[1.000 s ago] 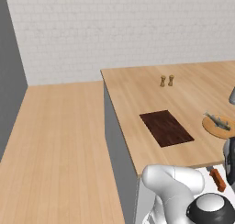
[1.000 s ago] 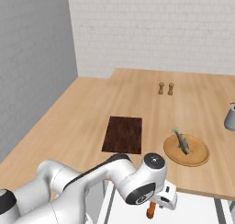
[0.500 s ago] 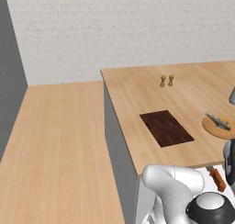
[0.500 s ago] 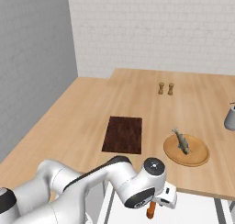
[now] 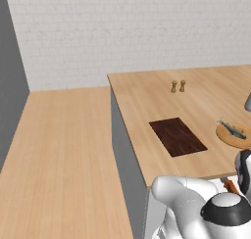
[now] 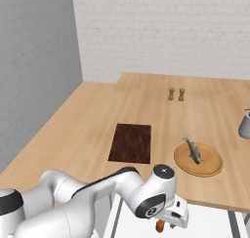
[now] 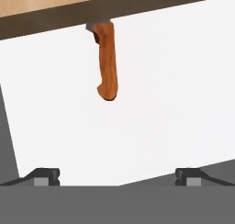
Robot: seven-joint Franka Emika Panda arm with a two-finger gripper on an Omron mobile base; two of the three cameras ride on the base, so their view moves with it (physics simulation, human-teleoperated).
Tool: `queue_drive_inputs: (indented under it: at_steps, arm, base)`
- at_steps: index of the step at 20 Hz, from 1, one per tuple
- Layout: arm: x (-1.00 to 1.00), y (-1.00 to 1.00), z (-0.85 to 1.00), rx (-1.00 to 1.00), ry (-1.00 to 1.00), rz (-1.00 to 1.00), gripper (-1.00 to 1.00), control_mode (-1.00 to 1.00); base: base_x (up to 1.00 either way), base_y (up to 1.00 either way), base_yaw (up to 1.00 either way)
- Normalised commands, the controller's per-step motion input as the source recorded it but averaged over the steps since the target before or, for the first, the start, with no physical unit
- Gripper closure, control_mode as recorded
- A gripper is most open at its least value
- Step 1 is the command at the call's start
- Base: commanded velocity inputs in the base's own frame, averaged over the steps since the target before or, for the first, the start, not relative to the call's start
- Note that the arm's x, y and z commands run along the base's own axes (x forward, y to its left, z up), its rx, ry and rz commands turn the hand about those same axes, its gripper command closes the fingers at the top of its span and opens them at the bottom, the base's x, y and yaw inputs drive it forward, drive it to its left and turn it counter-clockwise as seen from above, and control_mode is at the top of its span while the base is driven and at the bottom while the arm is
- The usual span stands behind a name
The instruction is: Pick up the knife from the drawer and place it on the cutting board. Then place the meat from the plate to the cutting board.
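Orange-brown knife [image 7: 107,64] handle on white drawer [image 7: 174,81] floor, gripper [image 7: 117,175] spread wide

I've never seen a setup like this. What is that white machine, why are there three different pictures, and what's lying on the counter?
The white machine is a robot arm on a driving base, in a simulated kitchen. Two cameras ride on the base behind the arm, left and right; the third sits on its hand, looking along its pincer.

On the wooden counter lie a dark cutting board, a round tan plate with a greyish piece of meat on it, and two small shakers.

The hand camera looks into a white open drawer, where a knife's orange-brown handle sticks out from under the counter edge. The pincer is open and holds nothing.
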Motion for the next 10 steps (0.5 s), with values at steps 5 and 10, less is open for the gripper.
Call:
queue_drive_inputs:
  at_steps: [5, 10]
  arm:
    - [-0.01, -0.04, 0.00, 0.00, 0.09, 0.00, -1.00, -1.00]
    - [-0.17, 0.00, -0.05, 0.00, -0.01, 0.00, -1.00, -1.00]
  base:
    - [0.00, 0.00, 0.00]
    - [0.00, 0.00, 0.00]
